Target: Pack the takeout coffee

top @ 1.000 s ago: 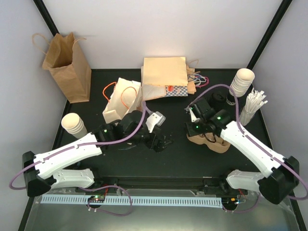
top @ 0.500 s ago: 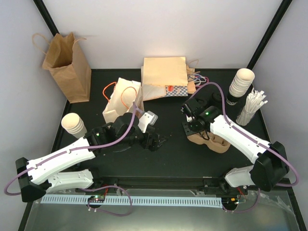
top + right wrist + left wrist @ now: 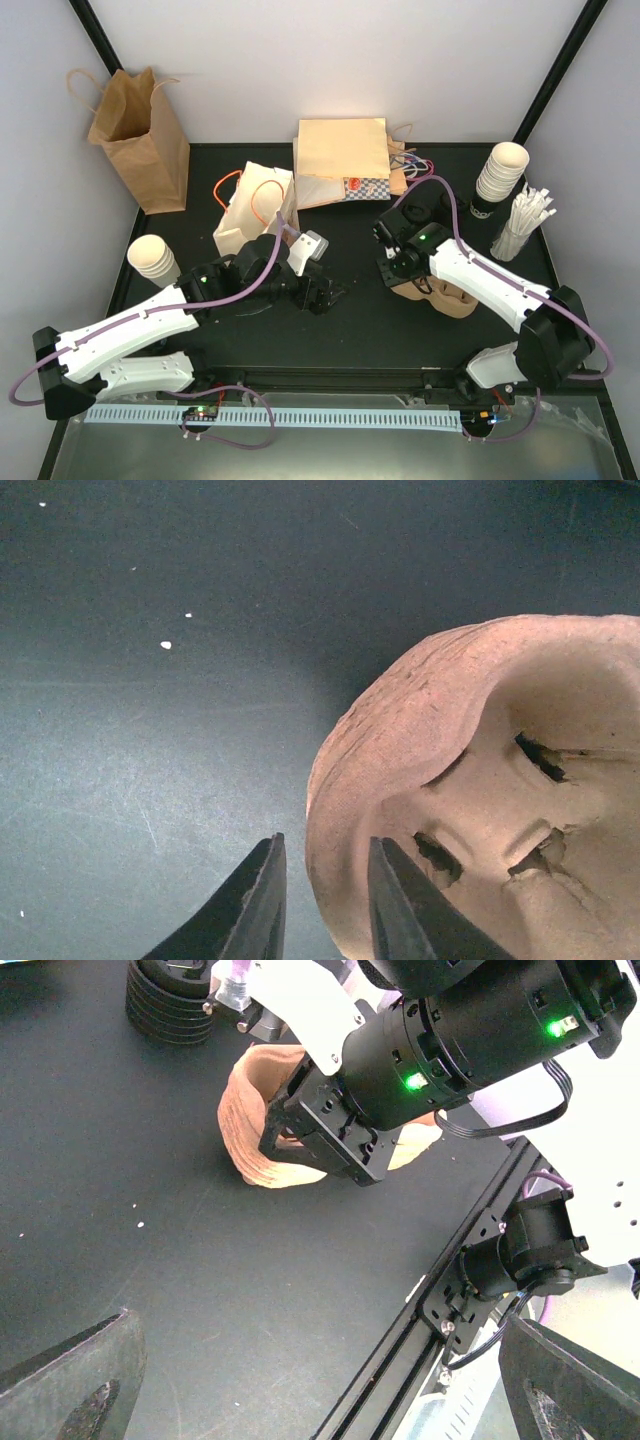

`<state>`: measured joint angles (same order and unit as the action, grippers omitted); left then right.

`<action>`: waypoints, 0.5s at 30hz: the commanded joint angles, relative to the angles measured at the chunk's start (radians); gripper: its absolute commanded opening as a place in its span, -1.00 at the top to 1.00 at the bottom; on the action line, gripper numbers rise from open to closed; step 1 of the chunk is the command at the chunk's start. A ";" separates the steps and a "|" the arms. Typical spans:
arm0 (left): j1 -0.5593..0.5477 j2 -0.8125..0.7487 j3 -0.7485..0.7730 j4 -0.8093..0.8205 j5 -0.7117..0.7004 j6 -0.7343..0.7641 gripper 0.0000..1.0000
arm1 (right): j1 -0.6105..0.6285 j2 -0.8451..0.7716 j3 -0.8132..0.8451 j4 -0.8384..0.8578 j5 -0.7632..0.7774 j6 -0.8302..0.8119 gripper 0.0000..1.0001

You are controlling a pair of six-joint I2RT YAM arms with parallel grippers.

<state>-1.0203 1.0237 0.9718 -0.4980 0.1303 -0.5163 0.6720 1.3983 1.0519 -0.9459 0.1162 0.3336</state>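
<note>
Lidless cream paper cup (image 3: 153,258), upright, far left, untouched.

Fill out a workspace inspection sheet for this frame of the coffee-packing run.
Surface: black table, a few pale specks.
Job's things: pulp cup carrier lying flat; lidded coffee not made out.
Clutter: upright brown bag, white bag, flat bags, stacked cups, cream cup, straws, black lids.
Grippers: left gripper wide open over bare table; right gripper nearly closed astride the carrier's rim, grip unconfirmed.
Cables: purple cables looped along both arms.
Surroundings: white walls, black frame posts.
</note>
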 commanded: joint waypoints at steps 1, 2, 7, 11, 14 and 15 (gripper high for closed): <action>0.006 0.006 0.002 0.029 0.004 -0.004 -0.98 | 0.006 0.001 -0.007 0.013 0.023 0.005 0.52; 0.006 0.006 0.003 0.028 0.005 -0.004 -0.98 | 0.007 0.000 -0.007 0.013 0.022 0.005 0.57; 0.007 0.009 0.003 0.030 0.008 -0.004 -0.98 | 0.007 0.010 -0.007 0.013 0.028 0.005 0.55; 0.007 0.010 0.004 0.032 0.009 -0.002 -0.97 | 0.007 0.019 -0.011 0.015 0.031 0.005 0.54; 0.008 0.011 0.005 0.031 0.009 -0.001 -0.97 | 0.008 0.024 -0.012 0.015 0.030 0.004 0.56; 0.007 0.011 0.005 0.032 0.009 -0.001 -0.98 | 0.008 0.023 -0.011 0.016 0.030 0.004 0.58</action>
<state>-1.0203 1.0306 0.9718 -0.4957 0.1307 -0.5163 0.6727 1.4128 1.0512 -0.9428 0.1261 0.3401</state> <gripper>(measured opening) 0.988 0.220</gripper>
